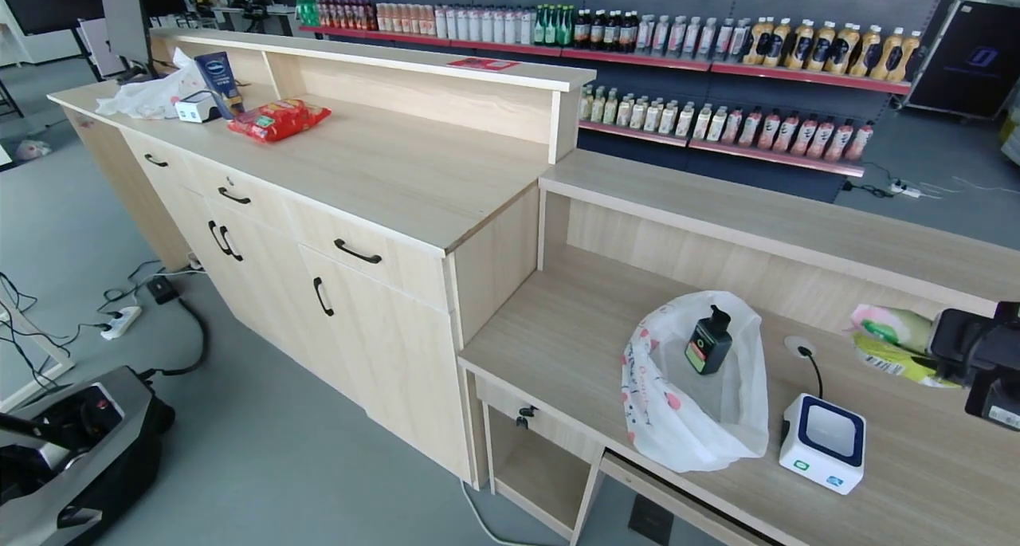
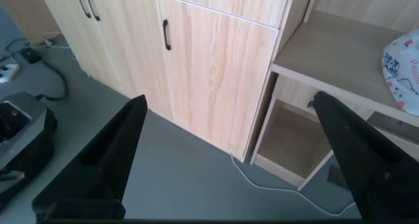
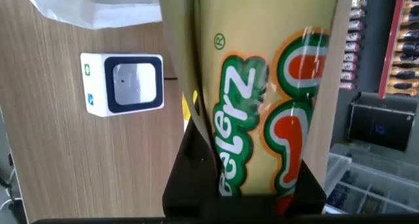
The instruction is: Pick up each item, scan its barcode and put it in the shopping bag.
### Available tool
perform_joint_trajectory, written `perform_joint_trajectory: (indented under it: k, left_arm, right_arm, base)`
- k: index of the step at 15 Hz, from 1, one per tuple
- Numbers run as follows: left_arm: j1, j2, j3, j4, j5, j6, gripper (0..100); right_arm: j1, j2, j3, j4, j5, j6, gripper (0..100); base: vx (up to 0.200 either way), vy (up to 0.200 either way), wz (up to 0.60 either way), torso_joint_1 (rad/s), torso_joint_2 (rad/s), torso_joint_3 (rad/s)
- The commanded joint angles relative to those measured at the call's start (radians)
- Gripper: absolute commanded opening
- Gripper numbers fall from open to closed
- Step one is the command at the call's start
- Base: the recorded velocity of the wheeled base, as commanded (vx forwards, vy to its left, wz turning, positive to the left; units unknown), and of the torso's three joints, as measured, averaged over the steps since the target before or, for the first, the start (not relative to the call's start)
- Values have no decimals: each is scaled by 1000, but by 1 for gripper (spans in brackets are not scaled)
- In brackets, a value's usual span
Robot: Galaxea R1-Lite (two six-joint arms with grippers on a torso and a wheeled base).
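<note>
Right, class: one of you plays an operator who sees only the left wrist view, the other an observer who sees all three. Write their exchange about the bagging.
Operator: I only catch an edge of the shopping bag. Anything inside?
Observer: Yes, a dark pump bottle stands in it.
Operator: And the right pincer?
Observer: It is shut on a yellow-green snack packet.
</note>
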Motion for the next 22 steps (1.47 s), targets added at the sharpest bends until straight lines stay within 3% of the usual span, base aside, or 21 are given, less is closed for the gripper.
perform_joint_trajectory:
  k: [1, 8, 12, 15, 22]
  left_arm:
    - [0, 1, 0, 0, 0, 0, 100]
    - [0, 1, 0, 0, 0, -2, 100]
    - [0, 1, 0, 0, 1, -2, 100]
    - [0, 1, 0, 0, 0, -2, 100]
    - [0, 1, 0, 0, 0, 0, 100]
  right_arm:
    - [-47, 86, 28, -25, -2, -52, 0]
    - [-111, 233, 39, -197, 18, -178, 0]
    - [-100, 368, 39, -260, 159, -187, 0]
    - [-103, 438, 42, -372, 170, -202, 0]
    - [-117, 495, 39, -372, 170, -285, 0]
  base:
    - [0, 0, 0, 0, 0, 0]
    - [0, 0, 0, 0, 0, 0]
    - [0, 0, 0, 0, 0, 0]
    - [0, 0, 0, 0, 0, 0]
    - [0, 0, 0, 0, 0, 0]
